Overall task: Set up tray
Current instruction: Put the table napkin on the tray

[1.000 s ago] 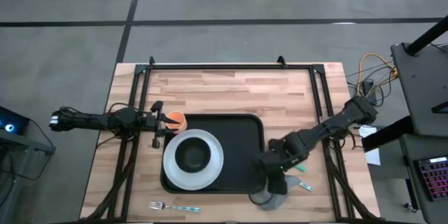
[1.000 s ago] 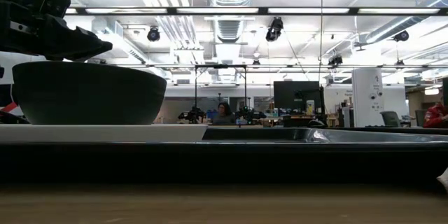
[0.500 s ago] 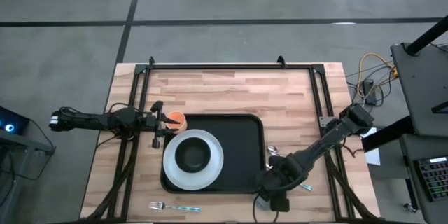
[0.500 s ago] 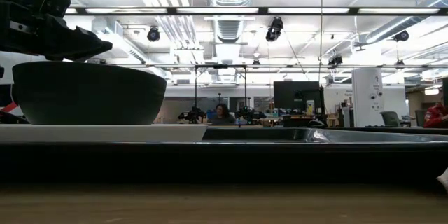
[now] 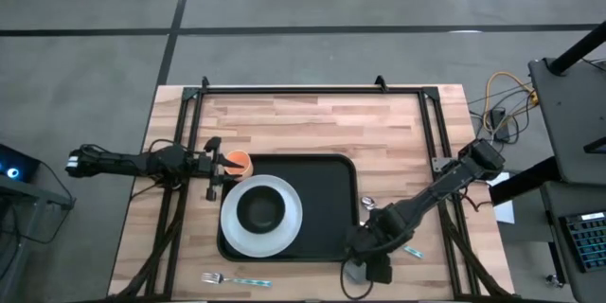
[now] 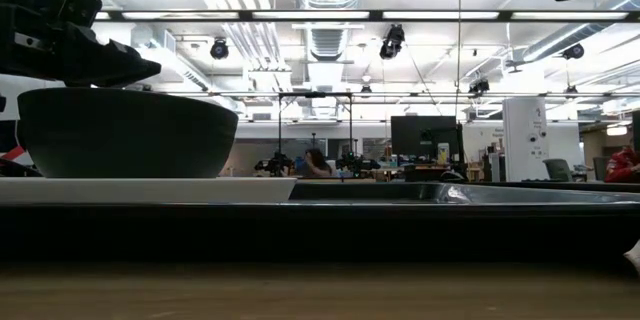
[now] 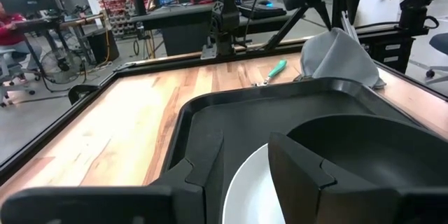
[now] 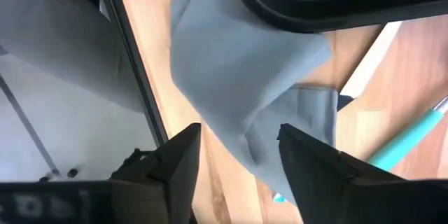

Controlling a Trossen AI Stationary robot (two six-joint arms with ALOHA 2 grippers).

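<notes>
Hovering with my right gripper low over the grey napkin, jaws apart and holding nothing; the cloth lies crumpled straight ahead of the fingertips. In the high view the right gripper sits at the near right corner of the tray, just off its rim, with the napkin partly under it on the tabletop.

Key relation: the tray lies just beyond the napkin from my jaws. Its rounded corner overlaps or touches the cloth's far edge in the right wrist view; which one, I cannot tell. The tray's long axis runs left to right across the tabletop.

A teal-handled utensil lies just beside the napkin, away from the tray.

White plate with a dark bowl occupies the tray's left part; the right part is bare.

My left gripper waits at the tray's far left corner beside an orange cup; whether it grips, I cannot tell.

Judgement: the right arm is nearer the napkin, so the pick falls to it.
</notes>
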